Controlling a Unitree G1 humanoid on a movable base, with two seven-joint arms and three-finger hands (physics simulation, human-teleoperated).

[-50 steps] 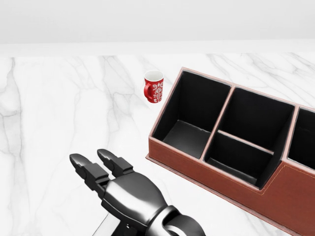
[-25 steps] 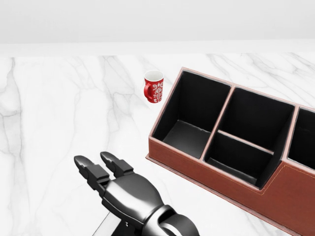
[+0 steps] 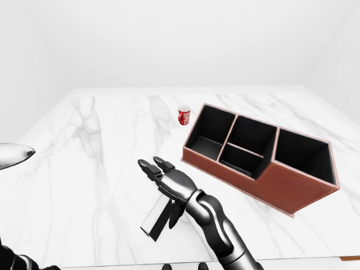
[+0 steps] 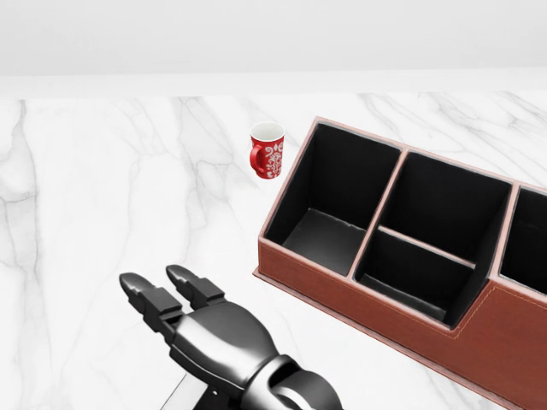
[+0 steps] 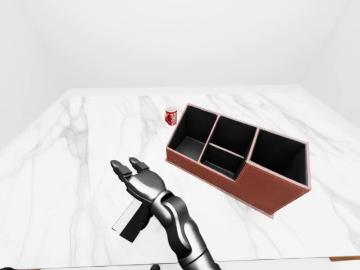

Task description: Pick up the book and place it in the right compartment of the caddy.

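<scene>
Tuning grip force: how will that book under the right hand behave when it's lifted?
The book looks thin, flat and hard-edged, so probably stiff and light. Its glossy dark cover may slip. The right hand lies over one end only, so the free end could swing down.

The right hand (image 3: pixel 171 185) covers only one end of the book (image 3: pixel 153 220); grip unclear.

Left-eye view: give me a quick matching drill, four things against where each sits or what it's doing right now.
Things:
1. mug
2. caddy
3. book
4. right robot hand

Places or states:
A. under the hand, near the view's bottom
B. right half of the table
C. beside the caddy's upper-left corner
D. over the book, two fingers pointing away

Pairs: 1-C, 2-B, 3-A, 4-D
</scene>
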